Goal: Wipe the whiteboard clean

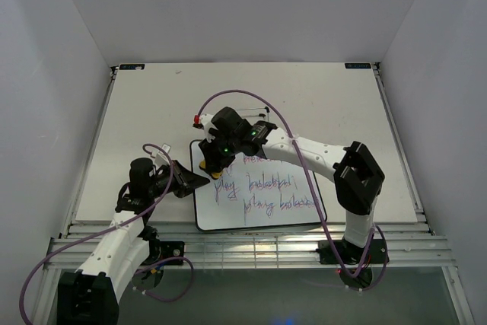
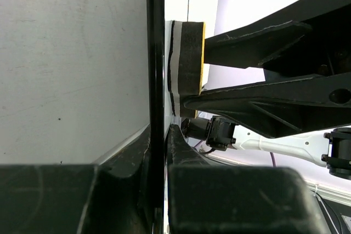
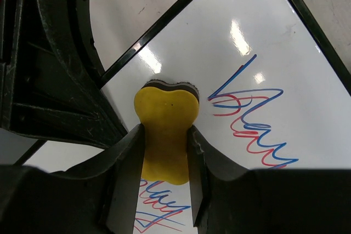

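We've got right claw (image 3: 163,135) gripping eraser (image 3: 164,108) on whiteboard (image 3: 263,36) corner; writing (image 1: 262,192) runs rightward from it. Left claw (image 1: 190,180) clamps its edge.

eraser (image 3: 166,130) on far left corner of whiteboard (image 1: 228,215), wire stand (image 1: 259,107) behind

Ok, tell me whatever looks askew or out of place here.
Only the whiteboard: it lies slightly skewed to the table, near edge at the front lip. The left gripper clamps its frame; the right gripper presses the yellow eraser on it.
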